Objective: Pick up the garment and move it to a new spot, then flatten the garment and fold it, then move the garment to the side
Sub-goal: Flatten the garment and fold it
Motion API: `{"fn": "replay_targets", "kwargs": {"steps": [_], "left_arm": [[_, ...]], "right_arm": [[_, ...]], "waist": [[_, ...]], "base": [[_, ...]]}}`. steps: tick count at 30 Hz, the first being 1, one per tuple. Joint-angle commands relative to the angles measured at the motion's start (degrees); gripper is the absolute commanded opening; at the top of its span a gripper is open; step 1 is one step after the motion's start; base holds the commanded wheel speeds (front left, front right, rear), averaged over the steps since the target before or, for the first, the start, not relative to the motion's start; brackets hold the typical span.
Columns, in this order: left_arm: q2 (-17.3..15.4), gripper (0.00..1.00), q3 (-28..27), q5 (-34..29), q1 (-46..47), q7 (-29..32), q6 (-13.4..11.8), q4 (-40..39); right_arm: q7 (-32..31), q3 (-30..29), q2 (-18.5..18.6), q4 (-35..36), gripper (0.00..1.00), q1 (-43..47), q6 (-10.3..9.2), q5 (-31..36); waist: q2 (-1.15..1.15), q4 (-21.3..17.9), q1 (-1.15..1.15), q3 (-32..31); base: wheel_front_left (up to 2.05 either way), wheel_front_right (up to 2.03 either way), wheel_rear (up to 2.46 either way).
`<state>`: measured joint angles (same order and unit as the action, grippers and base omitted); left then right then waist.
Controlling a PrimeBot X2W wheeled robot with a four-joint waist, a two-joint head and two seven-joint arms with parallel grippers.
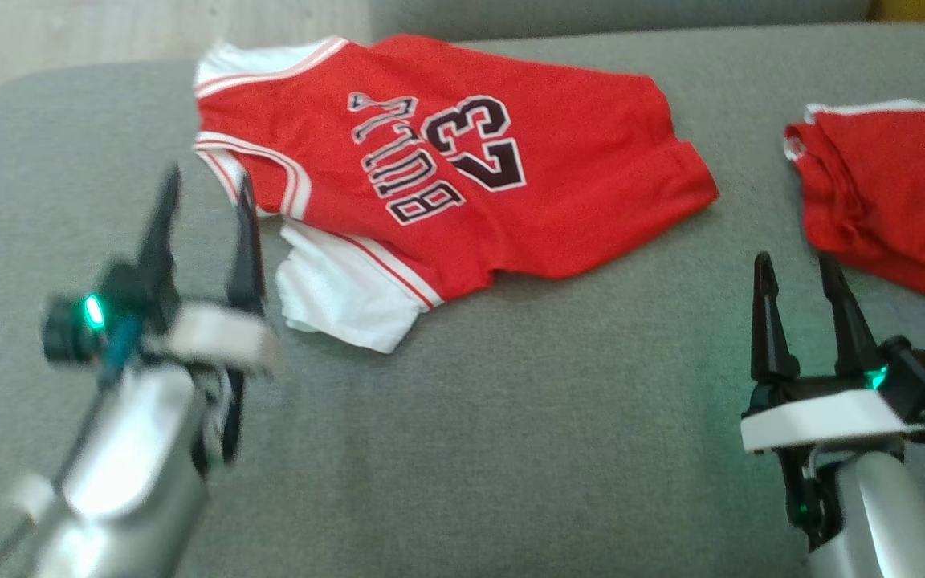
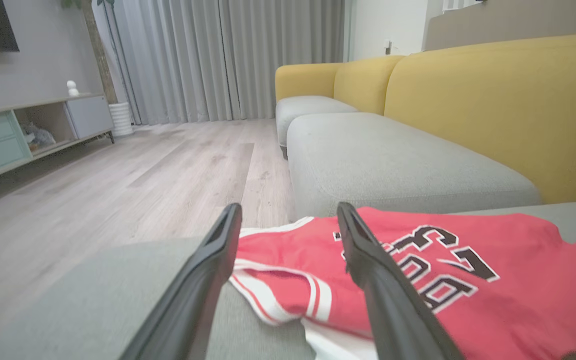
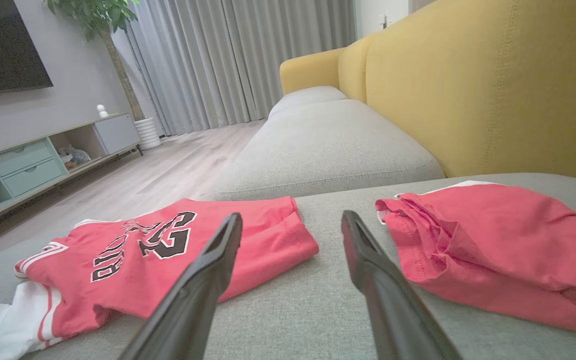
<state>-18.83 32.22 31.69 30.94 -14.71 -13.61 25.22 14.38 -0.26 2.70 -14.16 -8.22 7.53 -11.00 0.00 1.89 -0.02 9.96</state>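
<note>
Left gripper, lower left, spread and empty, hovers beside the striped sleeve of the red jersey at upper centre; right gripper, lower right, likewise released, sits apart.

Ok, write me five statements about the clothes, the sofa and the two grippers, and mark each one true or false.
1. The red number 23 jersey lies on the grey sofa seat. True.
2. The left gripper is shut on the jersey. False: it is open, with nothing between its fingers.
3. A second red garment lies to the jersey's right, apart from it. True.
4. The right gripper holds the second red garment. False: it is open and empty, over bare seat between the two garments.
5. The sofa's backrest is blue. False: it is yellow.
</note>
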Motion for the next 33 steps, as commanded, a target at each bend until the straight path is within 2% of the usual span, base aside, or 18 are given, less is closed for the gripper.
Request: {"fn": "replay_targets", "kwargs": {"steps": [1,5,9,18,25,29,31,33], "left_arm": [[-1.03,1.00,-2.87,-0.45,-0.04,-0.29,-0.24,-2.51],[0.18,1.00,-2.99,0.02,-6.80,-0.29,0.88,-3.54],[0.53,1.00,-2.47,-0.20,-8.09,-0.28,2.11,-1.99],[0.27,1.00,1.00,-0.20,-3.97,5.86,6.57,4.58],[-0.64,1.00,1.18,-0.51,1.57,11.01,5.79,15.79],[-0.10,1.00,1.63,0.45,3.18,13.41,7.75,20.91],[0.19,0.00,1.72,0.75,3.73,13.43,8.47,22.54],[0.57,0.00,1.36,1.14,4.10,12.43,8.50,23.69]], "right_arm": [[0.62,1.12,0.18,1.56,1.00,-0.14,-0.04,0.19],[0.62,1.48,0.18,1.44,1.00,0.68,-0.04,0.28],[0.62,2.19,0.18,1.47,1.00,0.47,-0.04,0.48],[0.62,3.50,0.18,2.05,1.00,-0.61,-0.04,0.12],[0.62,3.49,0.18,2.81,1.00,-1.68,-0.04,-0.34],[0.62,3.35,0.18,2.91,1.00,-2.12,-0.04,-0.47],[0.62,3.12,0.18,2.93,1.00,-2.20,-0.04,-0.57],[0.62,2.75,0.18,2.81,1.00,-2.15,-0.04,-0.62]], "waist": [[0.00,1.48,0.02,-1.58],[0.00,1.78,0.02,-2.09],[0.00,1.32,0.02,-2.03],[0.00,-1.92,0.02,0.50],[0.00,-4.81,0.02,3.93],[0.00,-5.46,0.02,4.55],[0.00,-5.47,0.02,4.52],[0.00,-5.15,0.02,4.21]], "base": [[0.00,0.00,0.00],[0.00,0.00,0.00],[0.00,0.00,0.00],[0.00,0.00,0.00],[0.00,0.00,0.00],[0.00,0.00,0.00],[0.00,0.00,0.00],[0.00,0.00,0.00]]}}
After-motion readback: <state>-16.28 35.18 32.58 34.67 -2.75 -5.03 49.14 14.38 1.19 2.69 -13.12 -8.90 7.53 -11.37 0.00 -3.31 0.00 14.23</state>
